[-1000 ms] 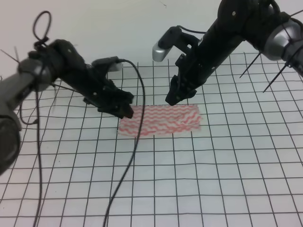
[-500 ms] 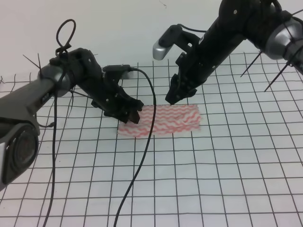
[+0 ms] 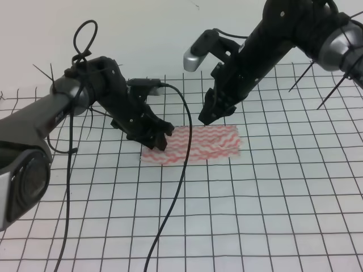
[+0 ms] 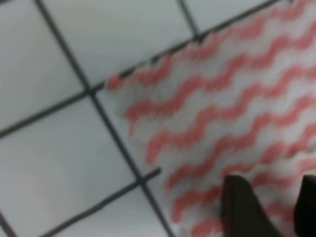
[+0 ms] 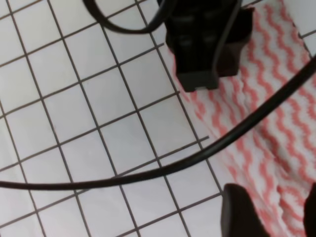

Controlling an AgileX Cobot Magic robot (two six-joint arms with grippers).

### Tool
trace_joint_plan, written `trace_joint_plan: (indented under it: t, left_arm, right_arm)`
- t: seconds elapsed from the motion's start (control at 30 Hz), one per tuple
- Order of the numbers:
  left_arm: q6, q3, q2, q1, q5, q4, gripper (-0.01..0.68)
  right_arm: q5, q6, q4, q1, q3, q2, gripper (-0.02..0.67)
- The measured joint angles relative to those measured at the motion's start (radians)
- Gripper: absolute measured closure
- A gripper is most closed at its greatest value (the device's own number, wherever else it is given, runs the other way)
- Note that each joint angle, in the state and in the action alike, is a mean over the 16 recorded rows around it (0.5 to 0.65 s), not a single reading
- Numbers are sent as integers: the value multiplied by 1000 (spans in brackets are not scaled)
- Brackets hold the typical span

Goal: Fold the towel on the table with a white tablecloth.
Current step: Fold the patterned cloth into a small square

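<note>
Towel: towel [image 3: 193, 144] lies folded lengthwise into a strip on the white tablecloth [image 3: 238, 215] covering the table [image 3: 34, 170], under and between the two sets of fingertips.
Left gripper: left gripper [image 3: 154, 139] sits low over the towel's left end; in the left wrist view two dark fingers [image 4: 242, 207] show with a gap between them and striped cloth beneath, so they look spread and hold nothing.
Right gripper: right gripper [image 3: 206, 116] hangs just above the towel's far edge, tips pointing down; only finger stubs show in the right wrist view, so their state cannot be told.
Change: over the last second the left arm has swung in and settled on the towel's corner, while the right arm has barely moved.
Meaning: folding has begun; the left side seems ready to pinch its corner, a first step toward lifting the end over.
Cable: a black cable [image 3: 170, 198] drapes across the cloth near the left fingers and could snag.
</note>
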Motion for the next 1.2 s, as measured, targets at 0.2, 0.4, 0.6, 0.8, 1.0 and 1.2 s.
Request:
trace_joint_plan:
  t: [0.2,0.4,0.6,0.8,1.0,1.2]
  left_arm:
    - [6,-1,24,-1,13,6,548]
    - [13,-11,35,-1,23,1,617]
    - [17,-43,25,0,36,-4,666]
    - [12,-81,14,1,54,-6,607]
    - [-4,-105,15,1,72,-4,481]
    - [-21,-109,24,1,80,-7,363]
  right_arm:
    - [1,0,1,0,0,-1,366]
    - [1,0,1,0,0,-2,366]
    - [2,1,1,0,0,-2,367]
    - [2,1,1,0,0,-2,367]
    - [2,2,1,0,0,-2,367]
    - [2,2,2,0,0,-2,367]
